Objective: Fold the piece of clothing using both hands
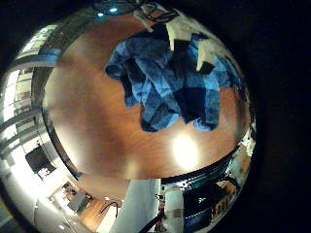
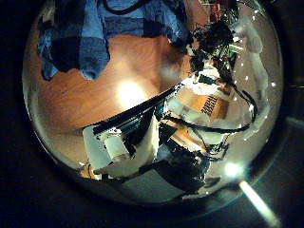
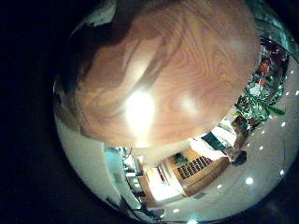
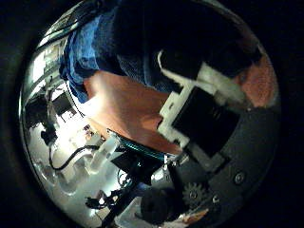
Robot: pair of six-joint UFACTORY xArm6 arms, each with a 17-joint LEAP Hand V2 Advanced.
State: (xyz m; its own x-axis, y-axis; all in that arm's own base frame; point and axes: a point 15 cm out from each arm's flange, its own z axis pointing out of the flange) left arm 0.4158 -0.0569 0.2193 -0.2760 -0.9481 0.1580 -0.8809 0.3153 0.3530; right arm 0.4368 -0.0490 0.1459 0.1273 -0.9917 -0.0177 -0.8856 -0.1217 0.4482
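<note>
A crumpled checked garment (image 1: 170, 83) lies in a heap on the wooden table (image 1: 97, 116). My left hand (image 1: 190, 41) hovers well above it, and its pale fingertips (image 1: 178, 35) show straight over the cloth's far edge without holding it. The left thumb side palm view catches the same garment (image 2: 85, 38) at the table's edge. In the right thumb side palm view the garment (image 4: 114, 43) fills the area close to the palm, dark and shadowed. A finger of my right hand (image 4: 199, 95) stands in front of that cloth. Whether it grips the cloth is not visible.
Bare wooden tabletop (image 3: 177, 65) with a bright lamp reflection (image 3: 140, 107) spreads under the right palm. A white robot arm (image 2: 123, 142) stands beyond the table's edge. Room furniture (image 3: 187, 168) lies past the table.
</note>
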